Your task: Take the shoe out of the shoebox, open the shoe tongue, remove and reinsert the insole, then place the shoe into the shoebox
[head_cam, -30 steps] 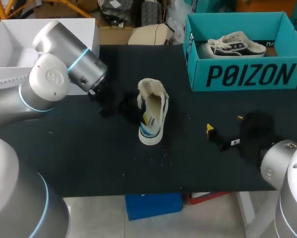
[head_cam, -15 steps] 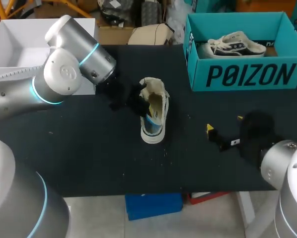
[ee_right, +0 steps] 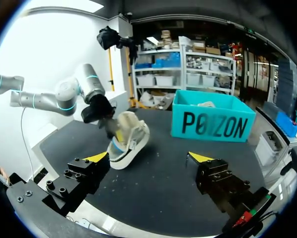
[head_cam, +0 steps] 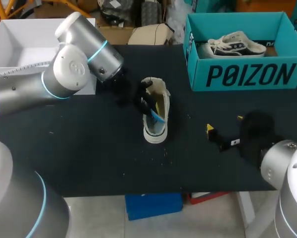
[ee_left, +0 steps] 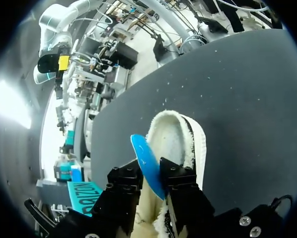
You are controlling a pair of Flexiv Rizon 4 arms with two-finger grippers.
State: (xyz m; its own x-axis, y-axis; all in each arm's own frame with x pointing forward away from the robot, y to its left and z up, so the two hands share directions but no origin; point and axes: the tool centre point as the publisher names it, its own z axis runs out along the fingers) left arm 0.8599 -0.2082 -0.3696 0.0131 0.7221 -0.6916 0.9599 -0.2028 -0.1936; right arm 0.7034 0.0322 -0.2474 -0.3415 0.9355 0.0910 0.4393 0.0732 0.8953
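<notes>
Nearest us, our right claw hovers over the near right part of the dark surface, its fingers wide apart and holding nothing, well apart from the shoe.

Further in, the pale shoe lies mid-surface, toe away and opening toward us. Our left claw reaches into that opening from the left, clamped on the blue insole, one finger on each face. The insole's heel end stands up out of the collar; the rest is hidden inside.

We judge the step in hand to be putting the insole back in. To do it well, we should push along the length of the shoe, down and toward the toe, so the forefoot slides in rather than buckling. Nothing pins the shoe, so a slow push matters; our idle right claw could steady the toe if the shoe slides.

Farthest off, the teal shoebox stands at the far right, another shoe lying in it.
</notes>
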